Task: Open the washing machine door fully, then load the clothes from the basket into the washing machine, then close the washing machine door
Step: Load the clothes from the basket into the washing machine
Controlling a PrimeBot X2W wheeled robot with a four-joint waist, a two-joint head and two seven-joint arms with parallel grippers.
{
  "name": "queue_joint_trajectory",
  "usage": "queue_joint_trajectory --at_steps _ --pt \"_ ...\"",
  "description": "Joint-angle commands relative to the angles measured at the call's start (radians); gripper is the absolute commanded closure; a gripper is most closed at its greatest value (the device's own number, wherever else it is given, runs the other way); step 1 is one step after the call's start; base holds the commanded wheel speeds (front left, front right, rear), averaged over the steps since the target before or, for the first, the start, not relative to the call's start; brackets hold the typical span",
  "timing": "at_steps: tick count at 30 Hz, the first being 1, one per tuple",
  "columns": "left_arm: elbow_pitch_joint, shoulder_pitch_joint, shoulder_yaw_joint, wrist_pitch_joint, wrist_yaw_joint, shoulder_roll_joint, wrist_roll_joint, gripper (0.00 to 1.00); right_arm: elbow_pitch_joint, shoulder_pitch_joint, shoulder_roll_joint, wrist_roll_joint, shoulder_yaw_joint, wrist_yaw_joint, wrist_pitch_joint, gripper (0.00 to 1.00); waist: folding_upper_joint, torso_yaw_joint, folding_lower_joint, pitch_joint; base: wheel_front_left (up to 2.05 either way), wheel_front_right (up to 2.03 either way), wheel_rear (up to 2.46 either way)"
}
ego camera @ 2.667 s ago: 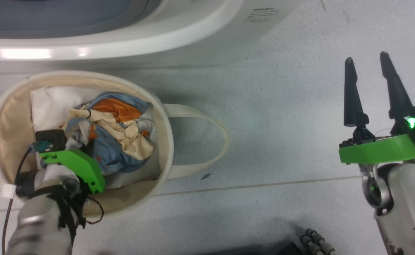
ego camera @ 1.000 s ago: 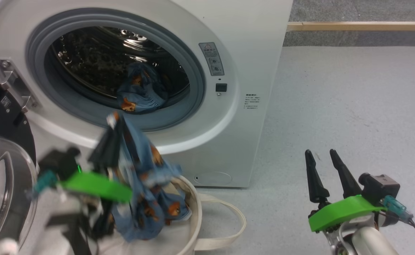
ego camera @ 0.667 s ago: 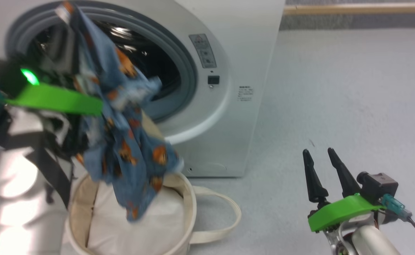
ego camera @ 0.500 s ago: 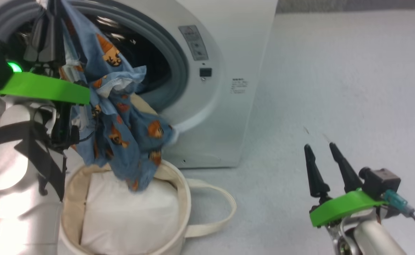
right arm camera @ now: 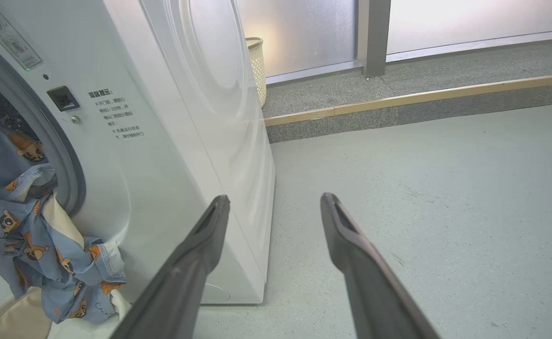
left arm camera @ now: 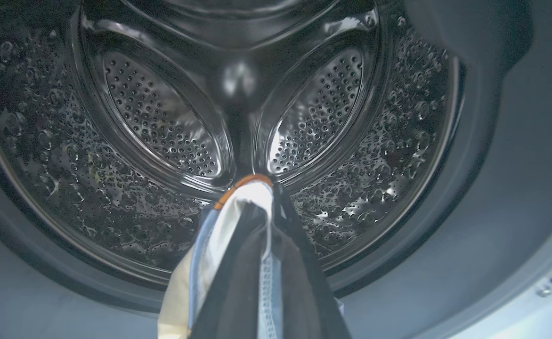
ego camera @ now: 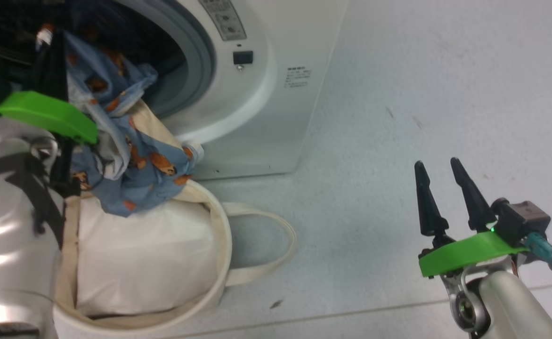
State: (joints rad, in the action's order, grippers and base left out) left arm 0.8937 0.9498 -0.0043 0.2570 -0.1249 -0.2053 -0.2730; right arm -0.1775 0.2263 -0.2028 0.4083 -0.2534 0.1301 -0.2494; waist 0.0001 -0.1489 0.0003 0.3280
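left gripper point(ego camera: 50, 40) is clamped tight on the clothes point(ego camera: 134, 160) — it's gone from low over the basket point(ego camera: 220, 245) up into the washing machine point(ego camera: 257, 117) mouth — right gripper point(ego camera: 438, 165) spread wide, empty.

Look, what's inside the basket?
A white pad lies in the basket. The bear clothes hang over its far side, pinched by the left gripper. Anything under the pad is hidden.

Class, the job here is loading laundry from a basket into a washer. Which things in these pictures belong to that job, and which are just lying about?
Part of the job:
- washing machine and its steel drum
- bear-print clothes, pinched in the left gripper
- cream canvas basket

Just lying about:
- white pad in the basket
- pale woven bin beyond the machine
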Motion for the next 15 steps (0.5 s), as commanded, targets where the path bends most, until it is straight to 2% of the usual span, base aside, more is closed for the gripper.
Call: queue_joint_trajectory --at_steps 1,9,15 --pt "0.000 0.070 0.011 0.005 -0.006 -0.057 0.015 1.00 0.038 0.015 -0.001 -0.014 -0.006 0.001 -0.012 0.00 -0.0001 -0.029 -0.0003 0.069 0.00 0.00 0.00" --pt "0.147 0.208 -0.037 0.005 -0.006 -0.116 0.052 1.00 0.077 0.008 0.019 -0.045 0.036 0.001 -0.012 0.00 -0.0001 -0.074 -0.0003 0.189 0.00 0.00 0.00" --pt "0.184 0.324 -0.054 0.005 -0.001 -0.169 0.081 1.00 0.114 -0.009 0.035 -0.068 0.084 0.001 -0.012 0.00 -0.0001 -0.100 -0.0003 0.276 0.00 0.00 0.00"
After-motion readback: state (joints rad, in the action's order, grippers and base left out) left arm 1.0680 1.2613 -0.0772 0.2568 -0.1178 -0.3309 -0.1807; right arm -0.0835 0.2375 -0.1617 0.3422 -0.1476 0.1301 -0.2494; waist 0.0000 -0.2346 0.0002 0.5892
